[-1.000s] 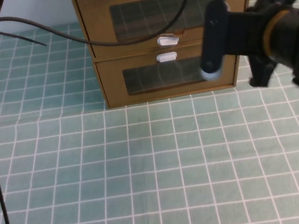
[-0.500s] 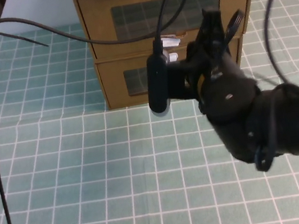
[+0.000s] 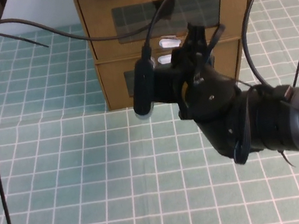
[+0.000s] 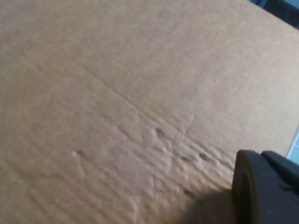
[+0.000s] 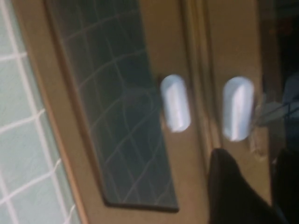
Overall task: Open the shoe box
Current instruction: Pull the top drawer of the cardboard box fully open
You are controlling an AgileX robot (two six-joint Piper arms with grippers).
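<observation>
Right gripper [image 3: 204, 34] raised over green grid mat [image 3: 91, 172], just in front of shoe box [image 3: 105, 45], tips near two white handles [image 5: 175, 102]. Jaws partly open, nothing between them. Shoe box at far edge of mat, centre: two stacked cardboard drawers with dark windows, both shut. Left gripper [image 4: 264, 186] further back, close against plain cardboard surface; cannot tell its state.

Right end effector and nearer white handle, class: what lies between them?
Bare shoe box cardboard, per the right wrist view, separates right end effector from handle; the left end effector sits beside cardboard.
</observation>
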